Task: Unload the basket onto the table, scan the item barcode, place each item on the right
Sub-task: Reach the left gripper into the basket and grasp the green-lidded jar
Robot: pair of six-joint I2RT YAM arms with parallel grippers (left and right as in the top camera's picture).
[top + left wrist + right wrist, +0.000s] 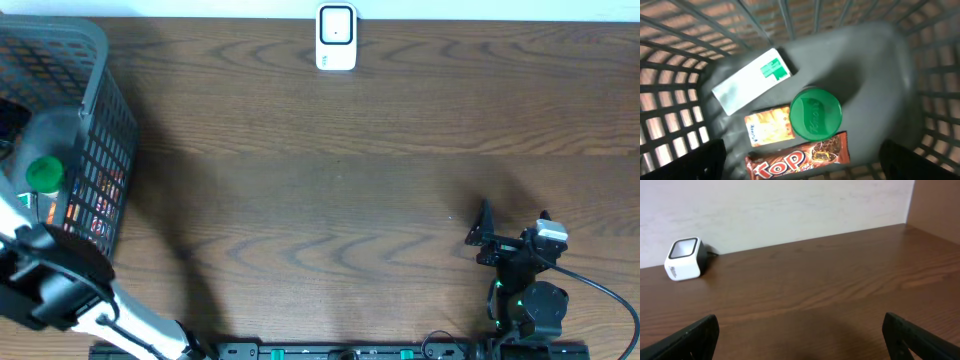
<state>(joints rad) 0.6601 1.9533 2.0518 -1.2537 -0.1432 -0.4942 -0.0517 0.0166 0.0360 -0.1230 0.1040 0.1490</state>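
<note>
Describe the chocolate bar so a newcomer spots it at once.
Look in the grey mesh basket at the table's left end. Among the items inside, it is the only brown wrapper, lettered Top, beside the round green lid.

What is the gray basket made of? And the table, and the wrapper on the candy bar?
The basket looks like gray plastic: thin molded bars in a grid, dull finish. The table looks like dark wood or a wood-look sheet: wavy grain lines, smooth top. The candy bar wrapper is probably thin plastic film: printed, a bit shiny, though the picture is blurry.
</note>
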